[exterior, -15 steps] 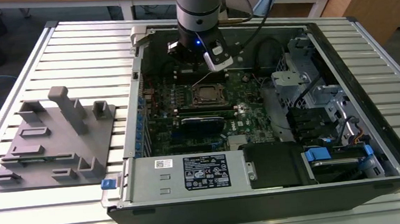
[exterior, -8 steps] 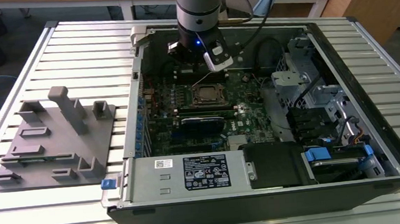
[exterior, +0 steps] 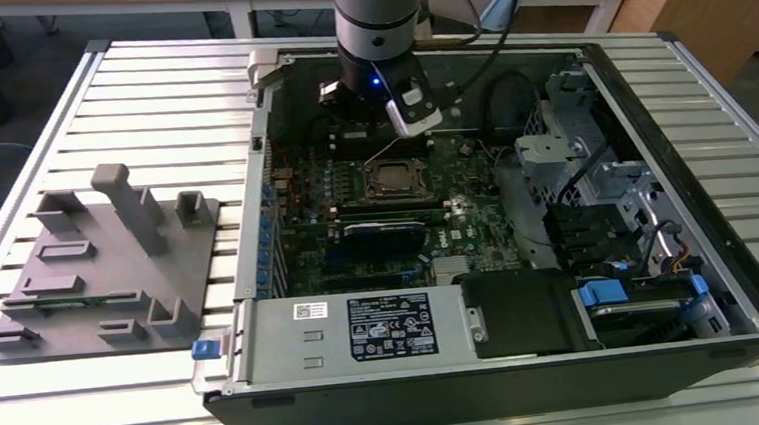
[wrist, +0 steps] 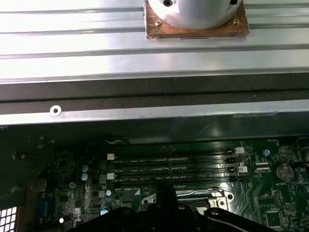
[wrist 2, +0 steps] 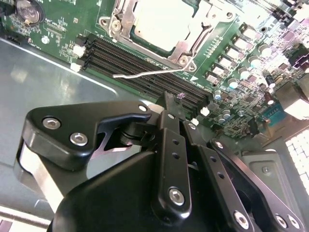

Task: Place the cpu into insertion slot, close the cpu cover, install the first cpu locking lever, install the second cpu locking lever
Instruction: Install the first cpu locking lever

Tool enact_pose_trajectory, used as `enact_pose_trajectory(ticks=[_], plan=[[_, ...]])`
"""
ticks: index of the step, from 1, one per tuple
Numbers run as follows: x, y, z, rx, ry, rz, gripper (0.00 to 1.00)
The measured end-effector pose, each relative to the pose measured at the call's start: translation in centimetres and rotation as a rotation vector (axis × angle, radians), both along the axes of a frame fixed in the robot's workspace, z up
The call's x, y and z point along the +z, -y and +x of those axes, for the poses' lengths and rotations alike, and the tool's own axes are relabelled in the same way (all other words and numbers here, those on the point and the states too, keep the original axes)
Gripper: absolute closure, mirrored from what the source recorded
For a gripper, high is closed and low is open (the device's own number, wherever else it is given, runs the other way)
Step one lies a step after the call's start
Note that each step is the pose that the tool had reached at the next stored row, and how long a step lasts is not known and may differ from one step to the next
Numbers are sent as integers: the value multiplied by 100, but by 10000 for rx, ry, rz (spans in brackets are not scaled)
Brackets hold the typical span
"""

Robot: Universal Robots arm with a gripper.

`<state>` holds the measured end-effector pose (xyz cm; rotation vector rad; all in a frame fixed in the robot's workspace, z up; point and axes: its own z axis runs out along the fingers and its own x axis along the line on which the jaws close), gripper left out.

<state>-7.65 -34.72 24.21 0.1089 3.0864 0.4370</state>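
In the second wrist view the cpu [wrist 2: 161, 21] lies flat in the insertion slot [wrist 2: 182, 59], its dull silver top showing through the window of the cpu cover [wrist 2: 120, 19], which lies down over it. A thin wire locking lever [wrist 2: 145, 74] juts out loose from the slot's corner, across the black memory slots. My gripper [wrist 2: 173, 102] hangs shut with nothing in it, just off that lever and over the memory slots. The exterior view shows the slot [exterior: 391, 179] mid-board, with the arm's wrist [exterior: 377, 82] above its far side. In the first wrist view the gripper tips [wrist: 166, 192] sit before the slot's frame.
The board lies inside an open computer case [exterior: 663, 52] on a slatted metal table. Black memory slots [wrist: 174, 166] run beside the socket, close to the case wall [wrist: 145, 116]. A power supply [exterior: 361, 329] and drive bays [exterior: 626, 300] fill the near side. A grey fixture [exterior: 102, 262] stands at the exterior view's left.
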Motion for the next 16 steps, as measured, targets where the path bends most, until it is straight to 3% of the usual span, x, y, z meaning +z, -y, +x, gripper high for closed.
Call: enact_pose_trajectory(ticks=[8,16], plan=[[-15,-8,13,-95,1,-292,90],[-31,-19,56,-116,0,-363,90]])
